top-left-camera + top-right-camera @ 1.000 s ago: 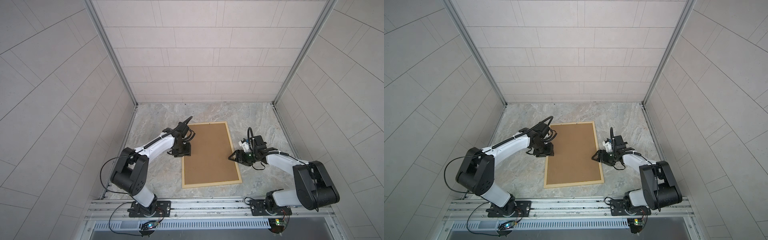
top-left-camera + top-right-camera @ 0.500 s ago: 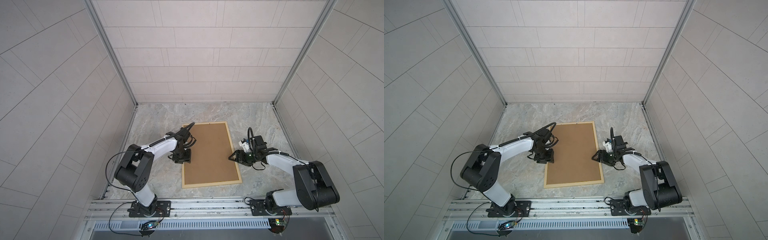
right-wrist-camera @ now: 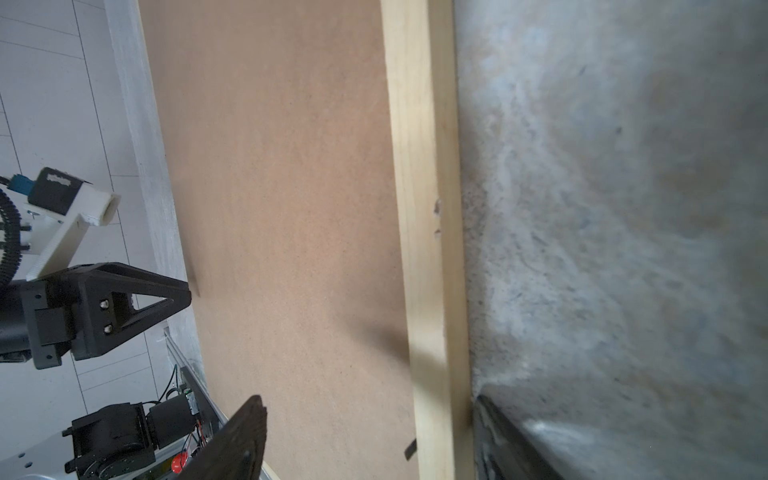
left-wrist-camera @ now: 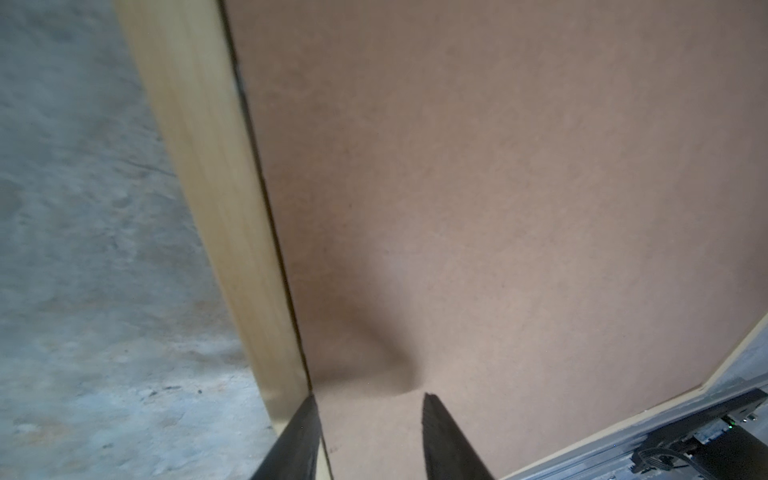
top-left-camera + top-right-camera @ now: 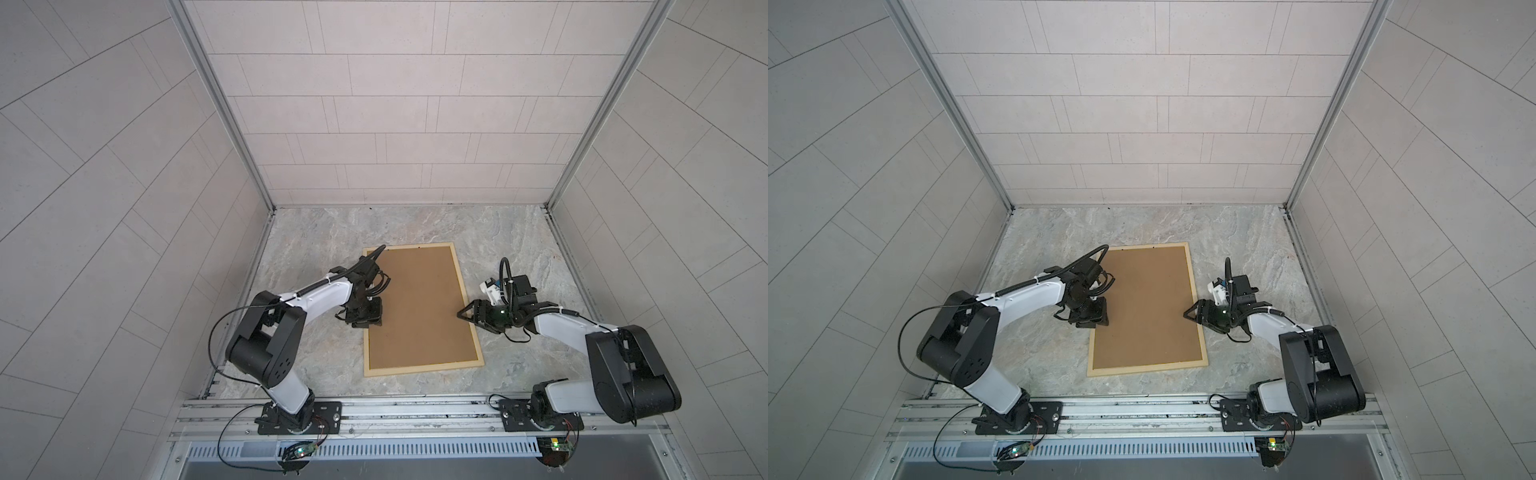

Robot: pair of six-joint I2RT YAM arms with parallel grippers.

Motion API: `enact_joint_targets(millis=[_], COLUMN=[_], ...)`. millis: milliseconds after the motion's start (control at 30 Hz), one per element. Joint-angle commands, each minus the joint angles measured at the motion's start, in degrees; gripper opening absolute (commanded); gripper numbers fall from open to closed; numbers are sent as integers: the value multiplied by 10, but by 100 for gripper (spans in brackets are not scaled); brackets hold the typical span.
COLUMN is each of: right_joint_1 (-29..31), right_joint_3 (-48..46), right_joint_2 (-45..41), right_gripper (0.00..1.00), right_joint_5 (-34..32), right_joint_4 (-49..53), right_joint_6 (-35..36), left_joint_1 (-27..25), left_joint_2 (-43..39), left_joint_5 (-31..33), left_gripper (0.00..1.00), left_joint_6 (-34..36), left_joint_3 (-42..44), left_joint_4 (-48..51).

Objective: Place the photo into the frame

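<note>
Overhead pair, wrist pair.
Both top views look steeply down on everything; wrist views hug opposite bars of the frame (image 4: 216, 208).

The left gripper (image 5: 368, 322) slid along the frame's (image 5: 424, 366) left bar, nearer the robot's base. Its forearm drew back too.

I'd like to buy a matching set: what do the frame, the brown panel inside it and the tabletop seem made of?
The frame: pale bare wood, matte, with faint lengthwise grain. The brown panel: probably hardboard or MDF, matte, even fine-speckled brown without grain. The tabletop: grey veined stone look; real marble or printed laminate cannot be told.
</note>
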State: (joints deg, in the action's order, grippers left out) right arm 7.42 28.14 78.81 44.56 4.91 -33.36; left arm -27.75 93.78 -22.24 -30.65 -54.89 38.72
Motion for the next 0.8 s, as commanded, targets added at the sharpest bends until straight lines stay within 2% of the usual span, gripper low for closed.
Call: enact_joint_targets(millis=[0,267,367,467,633,767], right_joint_1=[24,34,35,36,42,44], right_joint_3=[-33,-32,-32,-33,-29,-21], right_joint_2=[25,30,32,31,28,18], right_gripper=[74,74,74,74,74,74], right_joint_5=[12,3,-1,-6,-13,-24], right_joint_4=[29,26,29,30,41,64], right_joint_6=[-18,-24,-21,-20,-18,-7], left_joint_1=[-37,-50,-61,-89,-120,-126], left_joint_2=[3,-19,-9,6,41,33], left_joint_5=[-156,-175,-103,1,46,81], left_gripper=[42,41,38,37,37,39], left_joint_6=[-21,-59,-33,-4,-3,-12], left_joint_3=[12,23,16,-7,-20,-29], left_joint_4=[-86,-146,-92,-28,-15,1])
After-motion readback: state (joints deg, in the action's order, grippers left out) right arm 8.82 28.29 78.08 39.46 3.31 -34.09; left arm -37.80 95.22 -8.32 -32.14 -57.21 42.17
